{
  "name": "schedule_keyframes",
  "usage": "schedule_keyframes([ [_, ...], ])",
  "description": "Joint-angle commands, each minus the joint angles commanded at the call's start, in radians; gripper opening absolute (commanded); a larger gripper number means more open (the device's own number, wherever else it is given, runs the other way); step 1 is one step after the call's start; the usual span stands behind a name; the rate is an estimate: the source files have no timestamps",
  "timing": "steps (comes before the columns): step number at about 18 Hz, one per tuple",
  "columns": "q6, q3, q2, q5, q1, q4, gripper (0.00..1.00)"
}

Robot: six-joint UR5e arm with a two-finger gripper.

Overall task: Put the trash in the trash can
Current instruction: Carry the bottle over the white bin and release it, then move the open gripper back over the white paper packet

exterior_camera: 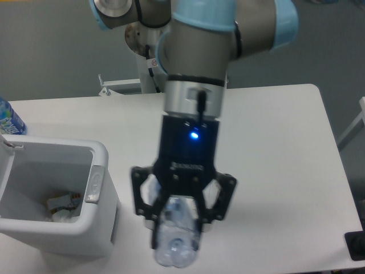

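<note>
My gripper [178,224] hangs well above the table, close to the camera, shut on a clear plastic water bottle [176,240] that points bottom-first toward the lens. Its cap is hidden behind the fingers. The white trash can [74,228] stands at the left with its lid open, and a small white-and-clear packet [63,205] lies inside on the bottom. The gripper is to the right of the can, a little past its grey latch tab [94,184].
Another bottle with a blue label [9,119] stands at the far left edge behind the can. The robot's base [155,40] rises at the back of the white table [274,142]. A dark object [356,245] sits at the lower right corner.
</note>
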Motion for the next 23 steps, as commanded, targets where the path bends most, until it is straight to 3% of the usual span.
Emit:
schedule_keyframes([
  [6,-0.045,-0.014,0.011,-0.003,-0.103,0.0,0.59],
  [13,-0.04,-0.121,0.011,-0.003,-0.224,0.002,0.62],
  [16,-0.038,-0.144,0.011,-0.003,-0.242,0.002,0.71],
  [20,-0.034,-0.179,0.034,-0.002,-0.255,0.003,1.0],
  [23,-0.032,-0.213,0.06,0.0,-0.244,0.002,1.0],
])
